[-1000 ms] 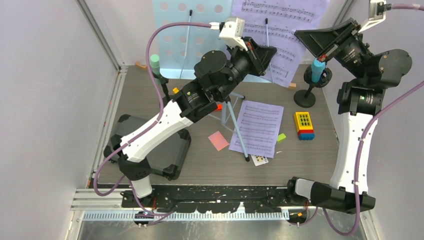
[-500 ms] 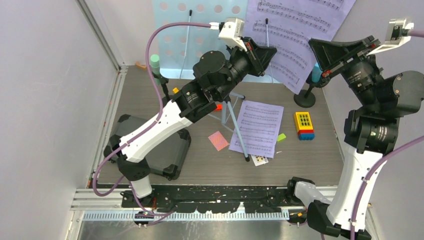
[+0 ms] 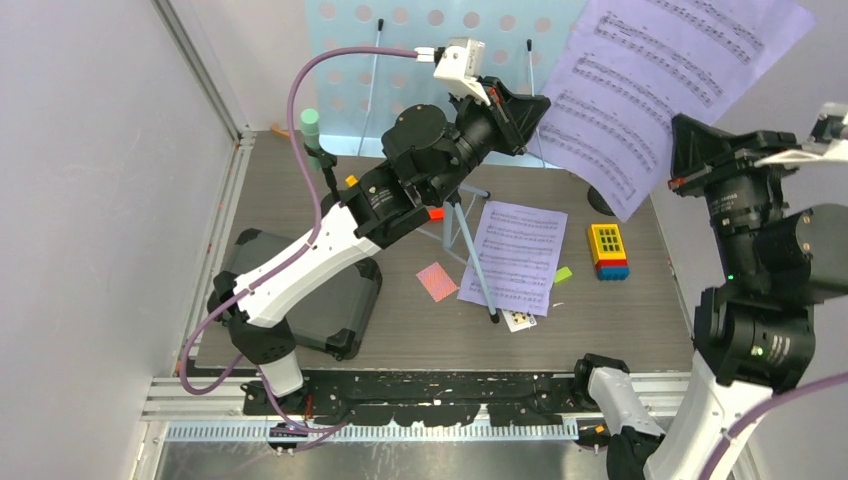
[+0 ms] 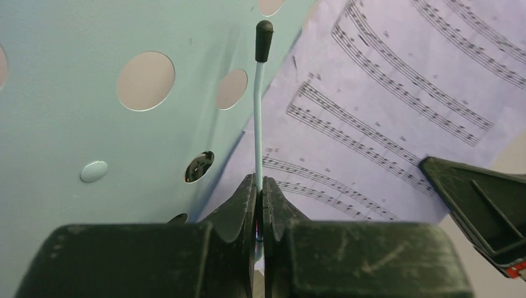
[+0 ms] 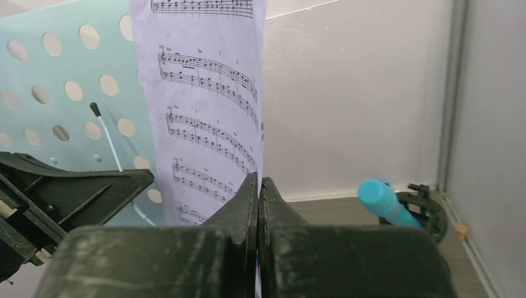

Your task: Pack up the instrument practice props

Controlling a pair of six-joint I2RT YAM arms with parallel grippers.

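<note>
The pale blue perforated music rack [image 3: 400, 45] stands at the back on its tripod legs [image 3: 470, 250]. My left gripper [image 3: 538, 103] is shut on the rack's thin page-holder wire [image 4: 258, 124], jaws pinched round it [image 4: 260, 183]. My right gripper [image 5: 258, 186] is shut on the edge of a lilac sheet-music page [image 3: 670, 80], held up in the air right of the rack. A second lilac page [image 3: 515, 255] lies flat on the table. The green microphone [image 3: 311, 125] stands at the back left. The blue microphone [image 5: 384, 202] leans in its black holder [image 5: 428, 208] by the right wall.
A black case [image 3: 320, 300] lies at the table's front left. A yellow, red and blue toy block [image 3: 607, 250], a small green block [image 3: 563, 273], an orange block [image 3: 351, 181] and playing cards [image 3: 437, 280] are scattered around the flat page. Walls close in on both sides.
My right arm has swung right and towards the front, carrying the lilac page off the rack. The left gripper has stayed shut on the wire.
</note>
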